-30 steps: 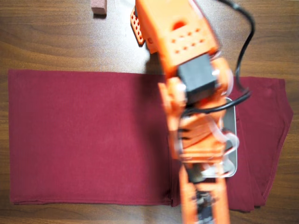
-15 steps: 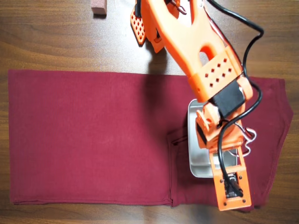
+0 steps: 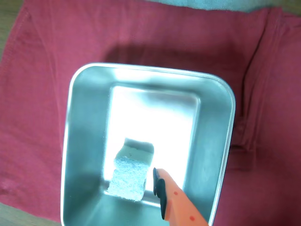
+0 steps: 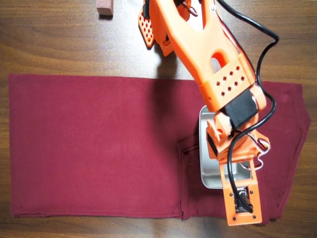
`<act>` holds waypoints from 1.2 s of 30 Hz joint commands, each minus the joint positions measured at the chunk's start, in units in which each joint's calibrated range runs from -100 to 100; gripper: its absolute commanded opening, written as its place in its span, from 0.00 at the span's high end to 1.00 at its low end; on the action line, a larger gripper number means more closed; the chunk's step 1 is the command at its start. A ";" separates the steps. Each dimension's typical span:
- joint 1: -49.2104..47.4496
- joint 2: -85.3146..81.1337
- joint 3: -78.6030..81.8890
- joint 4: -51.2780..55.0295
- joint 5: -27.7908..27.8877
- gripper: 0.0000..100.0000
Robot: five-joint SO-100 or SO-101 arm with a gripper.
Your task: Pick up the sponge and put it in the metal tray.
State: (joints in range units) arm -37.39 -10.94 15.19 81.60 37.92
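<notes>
While the overhead view hides most of the metal tray (image 4: pixel 210 171) beneath the orange arm (image 4: pixel 208 54), the wrist view looks straight into it: the sponge (image 3: pixel 129 172) lies on the tray's bright floor, near the wall at the bottom of that picture. Just beside the sponge stands one orange, black-tipped finger (image 3: pixel 162 190) of the gripper (image 3: pixel 160 188); the other finger is out of sight, so how wide the jaws stand cannot be told. Only the overhead view takes in the full dark red cloth (image 4: pixel 94 144) spread on the wooden table (image 4: pixel 59 44), and a pinkish-brown block (image 4: pixel 104 7) at the top edge, well apart from the tray. There the arm reaches from the top of the picture down over the tray, its wrist bent above the pan.
</notes>
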 commanded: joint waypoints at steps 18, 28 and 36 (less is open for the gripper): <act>0.44 -1.80 2.42 -3.82 1.51 0.41; 1.88 -5.00 4.15 -5.85 -1.17 0.32; 0.82 -8.73 6.79 -11.84 2.78 1.00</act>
State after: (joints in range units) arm -35.99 -17.36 22.19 71.74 38.66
